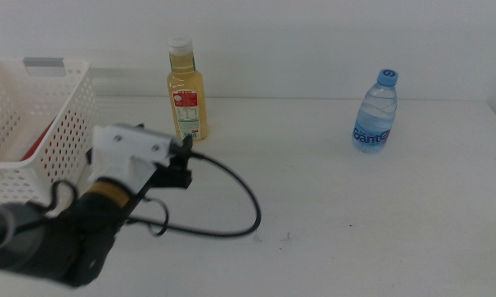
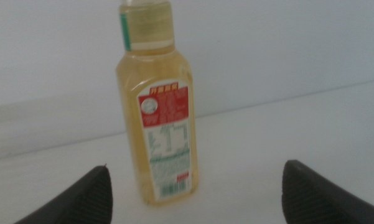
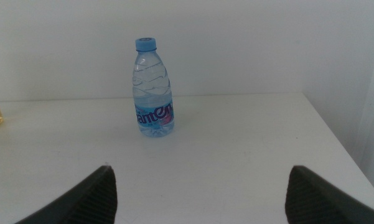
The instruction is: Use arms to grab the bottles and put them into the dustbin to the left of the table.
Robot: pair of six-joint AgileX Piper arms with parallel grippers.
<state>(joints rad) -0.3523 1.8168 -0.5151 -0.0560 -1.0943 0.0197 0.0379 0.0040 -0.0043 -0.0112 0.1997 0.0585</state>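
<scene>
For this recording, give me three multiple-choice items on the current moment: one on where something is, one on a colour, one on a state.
1. Where does the yellow-liquid bottle stand?
A. On the table, just right of the dustbin
B. Inside the dustbin
C. At the table's right edge

2. What colour is the cap of the water bottle?
A. White
B. Blue
C. Red

3. How is the left hand?
A. Shut on the yellow-liquid bottle
B. Open, facing the yellow-liquid bottle without touching it
C. Open, above the dustbin

Answers:
1. A: the middle view shows it upright on the tabletop beside the basket.
2. B: the cap is blue in the middle and right wrist views.
3. B: in the left wrist view the jaws stand wide apart with the bottle beyond them; the right hand is also open, facing the water bottle from a distance.
</scene>
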